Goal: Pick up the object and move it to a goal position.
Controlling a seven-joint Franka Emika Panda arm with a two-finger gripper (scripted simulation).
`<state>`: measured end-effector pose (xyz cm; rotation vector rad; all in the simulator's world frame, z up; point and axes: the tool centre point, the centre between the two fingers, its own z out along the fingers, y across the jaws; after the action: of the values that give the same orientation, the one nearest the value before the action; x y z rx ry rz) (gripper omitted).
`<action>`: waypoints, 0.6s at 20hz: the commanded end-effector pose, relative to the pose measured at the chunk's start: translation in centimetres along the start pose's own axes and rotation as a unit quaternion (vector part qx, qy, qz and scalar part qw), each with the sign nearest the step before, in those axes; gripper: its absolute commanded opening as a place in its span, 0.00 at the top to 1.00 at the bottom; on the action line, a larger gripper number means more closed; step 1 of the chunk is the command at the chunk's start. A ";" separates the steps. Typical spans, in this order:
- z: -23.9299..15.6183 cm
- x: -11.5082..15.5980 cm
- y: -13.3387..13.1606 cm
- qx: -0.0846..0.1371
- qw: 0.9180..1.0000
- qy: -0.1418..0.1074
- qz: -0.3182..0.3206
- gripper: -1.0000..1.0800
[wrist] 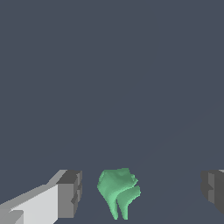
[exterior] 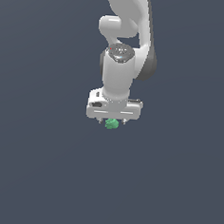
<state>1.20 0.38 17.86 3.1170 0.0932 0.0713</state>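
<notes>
Gripper (wrist: 140, 192) spread wide, straddling green lumpy object (wrist: 118, 190) | fingers apart from it | risk: object sits off-centre, so closing may nudge or tip it.

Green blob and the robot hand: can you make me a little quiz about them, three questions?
1. True or false: the fingers are already squeezing the green blob.
2. Where is the blob? A) between the two fingers B) far off to the exterior view's right C) on top of the arm
3. Fill in: in the exterior view the blob peeks out just ____ the white gripper.

Key
1. False: in the wrist view there is a gap on each side of the blob, wider on one side.
2. A
3. below
</notes>
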 end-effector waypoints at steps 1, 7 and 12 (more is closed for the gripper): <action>0.0 0.0 0.0 0.000 1.000 0.000 0.000 0.04; -0.7 0.6 0.3 0.001 1.000 0.009 0.009 0.04; -1.1 0.9 0.4 0.002 1.000 0.013 0.013 0.04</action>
<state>2.03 0.04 18.97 3.1211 0.0557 0.1096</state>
